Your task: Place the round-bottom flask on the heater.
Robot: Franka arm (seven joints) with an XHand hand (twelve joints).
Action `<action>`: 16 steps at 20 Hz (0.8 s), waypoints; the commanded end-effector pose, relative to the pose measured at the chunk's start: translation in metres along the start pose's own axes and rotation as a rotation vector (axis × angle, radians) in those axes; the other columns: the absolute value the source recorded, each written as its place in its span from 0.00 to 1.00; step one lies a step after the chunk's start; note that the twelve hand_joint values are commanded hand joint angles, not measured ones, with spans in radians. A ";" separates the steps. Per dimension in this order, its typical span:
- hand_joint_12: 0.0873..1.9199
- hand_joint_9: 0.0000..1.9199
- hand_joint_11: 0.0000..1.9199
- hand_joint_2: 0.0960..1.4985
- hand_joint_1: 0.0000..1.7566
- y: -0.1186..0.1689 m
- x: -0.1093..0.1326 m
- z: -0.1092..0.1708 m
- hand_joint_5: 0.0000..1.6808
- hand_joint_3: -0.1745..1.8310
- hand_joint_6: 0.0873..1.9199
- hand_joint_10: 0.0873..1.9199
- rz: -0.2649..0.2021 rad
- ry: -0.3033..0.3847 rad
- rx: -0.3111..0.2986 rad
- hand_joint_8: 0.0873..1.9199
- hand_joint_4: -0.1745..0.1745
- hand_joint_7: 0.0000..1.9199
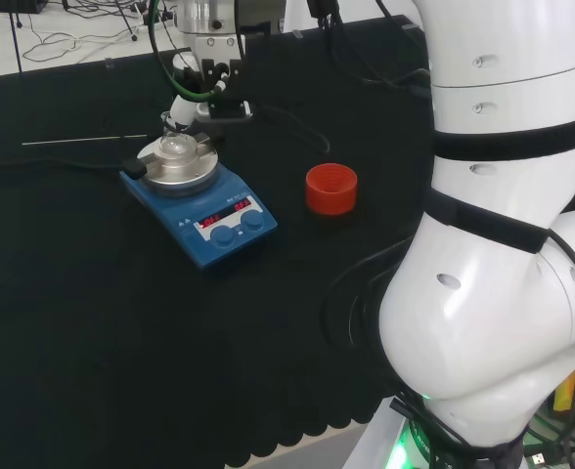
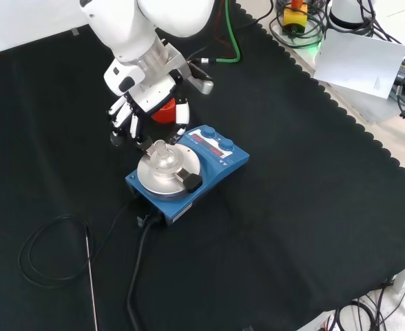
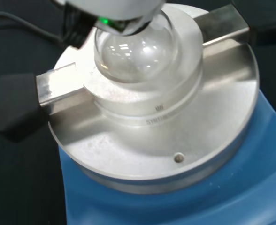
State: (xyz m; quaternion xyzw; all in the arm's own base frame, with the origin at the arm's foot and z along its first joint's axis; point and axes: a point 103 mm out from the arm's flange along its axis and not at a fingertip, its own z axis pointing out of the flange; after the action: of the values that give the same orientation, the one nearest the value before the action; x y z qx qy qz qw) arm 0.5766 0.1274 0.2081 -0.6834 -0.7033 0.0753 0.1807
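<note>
The round-bottom flask [image 3: 137,52] sat with its clear bulb nested in the cup of the metal heating block [image 3: 157,108] on top of the blue heater [image 2: 189,169], directly beneath the hand [image 2: 147,107], and in the wrist view it looked centred in the recess. The hand hovered over the flask's neck, its black and white fingers [image 2: 182,114] pointing down around the top of the glass; whether they were pinching the neck or had already let go I could not tell, as the contact was hidden in the head view and too small to read in the front view. By my judgement the placing itself was all but done, and the step in hand was the release. Doing it well would mean letting the fingers part evenly on both sides of the neck, so that neither side drags the glass over, and then lifting the hand straight up rather than sideways, since a flask with a round base would tip or roll out of the shallow cup if nudged. The block's black side handle [image 3: 13,110] lay on the far side of the plate from the hand and seemed clear of its path. The red ribbed stand [image 1: 331,189] stood empty beyond the hand, well apart from the heater, and the heater's cable [image 2: 139,269] trailed away from the hand across the black cloth [image 2: 313,207].
</note>
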 end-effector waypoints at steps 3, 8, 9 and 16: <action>0.72 0.16 0.01 0.36 0.55 -0.005 0.005 0.001 0.42 0.44 0.36 0.33 0.009 -0.007 -0.001 0.30 0.35 0.06; 0.72 0.16 0.01 0.35 0.55 -0.022 -0.010 -0.012 0.39 0.44 0.35 0.33 0.019 0.002 -0.026 0.30 0.37 0.06; 0.72 0.16 0.00 0.35 0.54 -0.025 -0.013 -0.015 0.38 0.44 0.35 0.33 0.024 0.004 -0.029 0.30 0.37 0.06; 0.73 0.15 0.00 0.34 0.53 -0.053 -0.031 -0.029 0.31 0.44 0.32 0.33 0.046 0.022 -0.059 0.30 0.40 0.05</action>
State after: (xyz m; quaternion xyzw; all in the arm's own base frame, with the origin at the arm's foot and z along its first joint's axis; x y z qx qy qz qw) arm 0.5524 0.1094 0.2348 -0.6962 -0.6941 0.0653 0.1712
